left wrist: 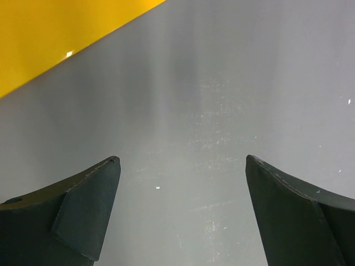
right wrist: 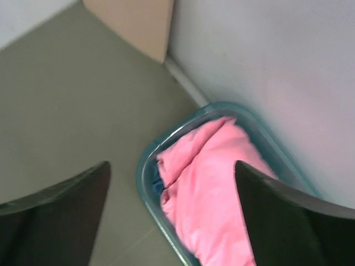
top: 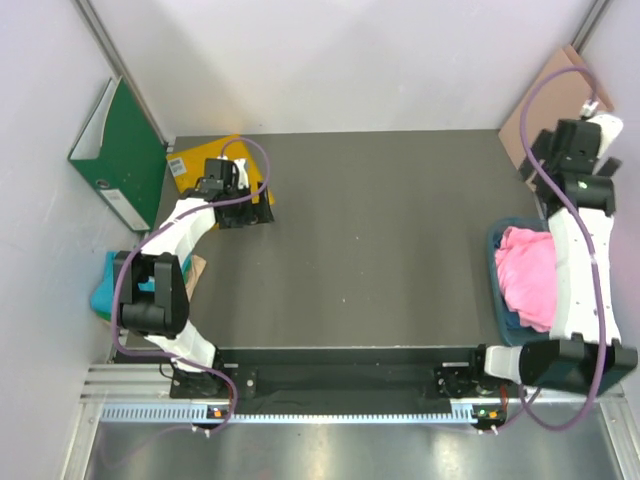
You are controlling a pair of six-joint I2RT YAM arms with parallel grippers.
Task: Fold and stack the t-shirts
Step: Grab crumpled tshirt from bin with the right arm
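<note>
Right wrist, pink t-shirt (right wrist: 205, 188) cut off below

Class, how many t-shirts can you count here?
At least 4: a pink and a blue t-shirt in the basket at right, a teal and a tan t-shirt beside the left arm. More may lie hidden under the pink.

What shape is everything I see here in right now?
Pink shirt: crumpled, unfolded, in basket.
Teal shirt: folded, on a stack beside left arm.
Left gripper: open, empty.
Right gripper: open, empty, above basket.
Binder: upright.
Yellow sheet: lying flat.
</note>
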